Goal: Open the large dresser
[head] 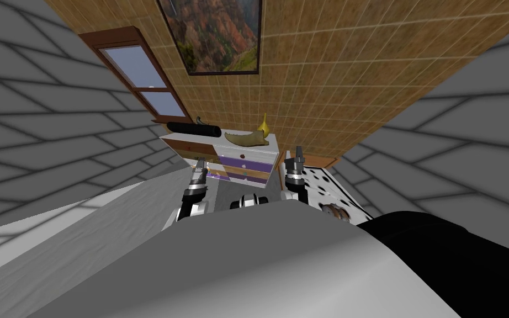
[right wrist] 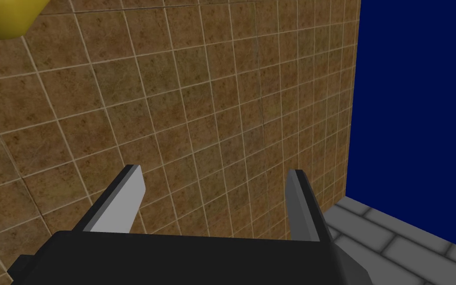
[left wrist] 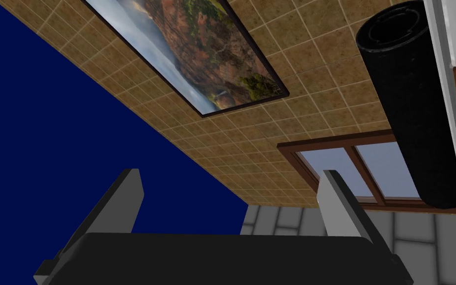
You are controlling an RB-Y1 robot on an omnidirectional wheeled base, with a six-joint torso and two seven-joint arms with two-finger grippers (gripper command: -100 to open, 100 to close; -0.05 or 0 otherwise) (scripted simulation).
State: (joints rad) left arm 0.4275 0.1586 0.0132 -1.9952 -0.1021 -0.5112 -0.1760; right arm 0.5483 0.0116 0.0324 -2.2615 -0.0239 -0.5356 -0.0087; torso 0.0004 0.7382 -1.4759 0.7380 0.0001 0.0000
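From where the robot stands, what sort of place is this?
Probably a bedroom in a house: a dresser with purple and wood drawers stands against a brown tiled wall that bears a framed landscape picture and a wood-framed window.

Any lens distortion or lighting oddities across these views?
Head view: rolled, very wide, walls splay to the corners, so the dresser slants with the frame. Left wrist view: flat dark blue area, no shading. Right wrist view: on the right gripper, one of the jaws is lit paler.
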